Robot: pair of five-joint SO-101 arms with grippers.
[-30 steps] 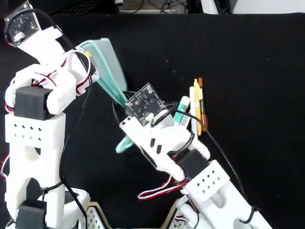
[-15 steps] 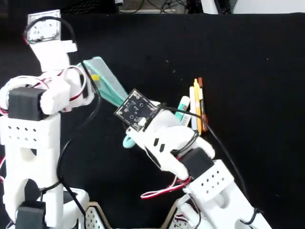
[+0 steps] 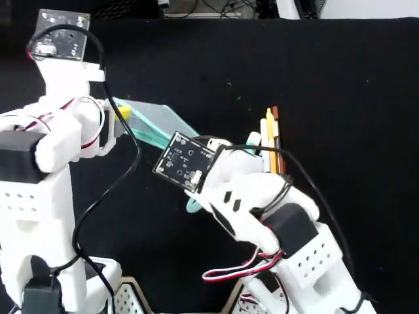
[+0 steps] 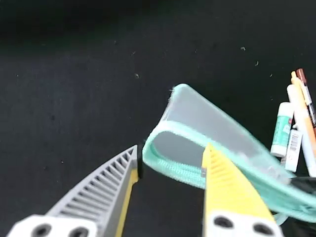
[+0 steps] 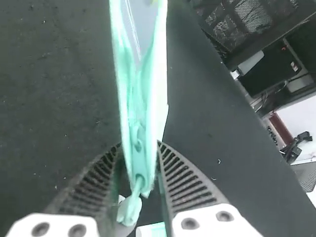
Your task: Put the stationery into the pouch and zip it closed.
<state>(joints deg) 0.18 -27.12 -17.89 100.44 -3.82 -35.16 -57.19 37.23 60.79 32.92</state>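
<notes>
The translucent teal pouch (image 3: 160,124) hangs above the black table, stretched between the two arms. One end of the pouch (image 4: 197,128) sits between the spread fingers of my left gripper (image 4: 172,148) and touches the yellow finger (image 4: 222,187). My right gripper (image 5: 138,145) is shut on the zipper edge of the pouch (image 5: 140,89), and a teal pull tab (image 5: 129,210) dangles below the fingers. In the high view that gripper lies under its wrist camera board (image 3: 185,163). The stationery (image 3: 272,140), several pens and a glue stick (image 4: 282,133), lies in a row on the table beside the right arm.
The black tabletop (image 3: 340,85) stretches wide to the right and far side of the pens. Both arm bases stand at the near edge. Dark racks and equipment (image 5: 256,29) sit beyond the table edge.
The left arm swung its gripper toward the near edge, and the pouch tipped from steeply upright to nearly level. The right gripper slid toward the near edge with the pouch's other end.
</notes>
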